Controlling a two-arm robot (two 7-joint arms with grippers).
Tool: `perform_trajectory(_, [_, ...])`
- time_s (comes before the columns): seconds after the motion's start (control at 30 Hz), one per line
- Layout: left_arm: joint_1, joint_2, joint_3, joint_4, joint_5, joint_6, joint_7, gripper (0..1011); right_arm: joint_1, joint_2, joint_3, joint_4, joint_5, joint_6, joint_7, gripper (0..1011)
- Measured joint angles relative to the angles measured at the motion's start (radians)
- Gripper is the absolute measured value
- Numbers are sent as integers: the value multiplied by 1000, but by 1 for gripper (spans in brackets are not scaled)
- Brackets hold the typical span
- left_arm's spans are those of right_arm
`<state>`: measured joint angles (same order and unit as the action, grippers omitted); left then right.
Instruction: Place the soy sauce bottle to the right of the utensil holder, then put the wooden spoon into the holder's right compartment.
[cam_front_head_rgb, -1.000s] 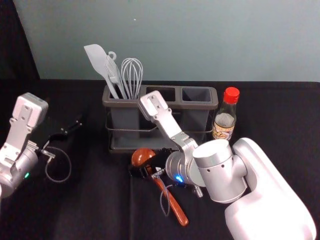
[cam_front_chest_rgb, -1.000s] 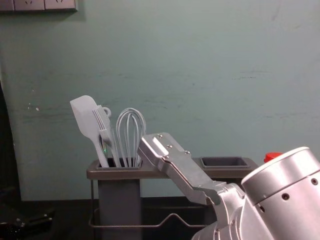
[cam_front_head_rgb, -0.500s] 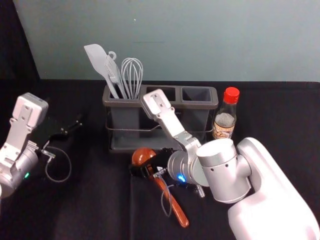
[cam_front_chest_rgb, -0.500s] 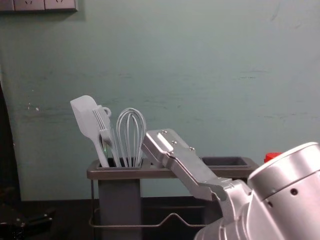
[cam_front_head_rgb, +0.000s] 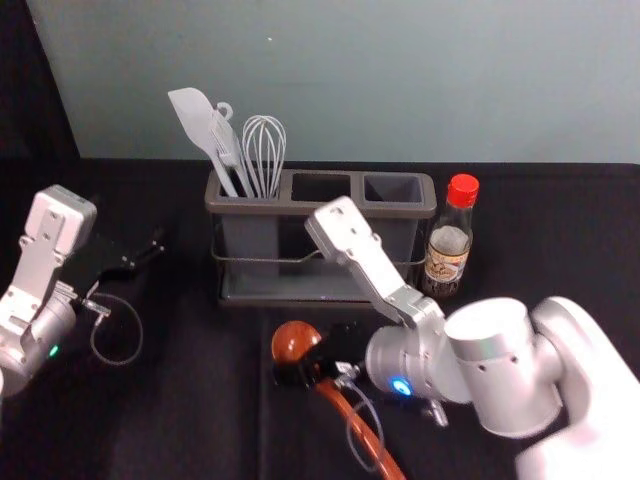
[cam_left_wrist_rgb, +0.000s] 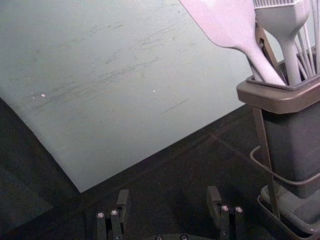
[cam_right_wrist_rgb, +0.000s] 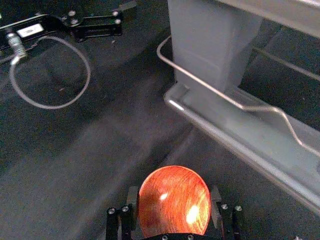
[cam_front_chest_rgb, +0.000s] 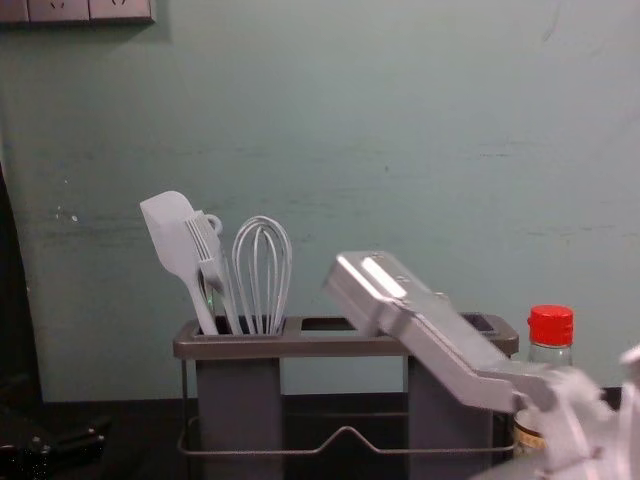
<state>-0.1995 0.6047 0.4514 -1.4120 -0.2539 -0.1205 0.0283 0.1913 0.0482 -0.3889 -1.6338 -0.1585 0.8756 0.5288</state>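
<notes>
The utensil holder (cam_front_head_rgb: 295, 298) stands at the back centre; its right compartment (cam_front_head_rgb: 393, 188) is empty. The soy sauce bottle (cam_front_head_rgb: 447, 245), red-capped, stands upright just right of it. In front of the holder, my right gripper (cam_front_head_rgb: 314, 364) is shut on the wooden spoon (cam_front_head_rgb: 293, 341) near its bowl, with the handle slanting toward the front right. The right wrist view has the spoon's round bowl (cam_right_wrist_rgb: 174, 202) between the fingers of the right gripper (cam_right_wrist_rgb: 174, 206). My left gripper (cam_front_head_rgb: 150, 252) is parked left of the holder; in the left wrist view the left gripper (cam_left_wrist_rgb: 168, 197) is open and empty.
A white spatula (cam_front_head_rgb: 203, 125), a brush-like utensil and a whisk (cam_front_head_rgb: 264, 150) stand in the holder's left compartment. A wire rail (cam_front_chest_rgb: 345, 431) runs along the holder's front. The wall rises behind the table.
The right arm has moved toward the front right, carrying the spoon away from the holder. More of the bottle and the holder's right side shows. The left arm and bottle have stayed put.
</notes>
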Motion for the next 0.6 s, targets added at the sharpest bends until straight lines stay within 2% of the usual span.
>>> perform_trajectory(0.3, [0, 0, 0, 0, 0, 0, 0, 1000, -72, 89, 18, -105, 34, -7, 27, 838])
perform_trajectory(0.6, [0, 0, 0, 0, 0, 0, 0, 1000, -163, 167, 51, -216, 47, -114, 4, 838])
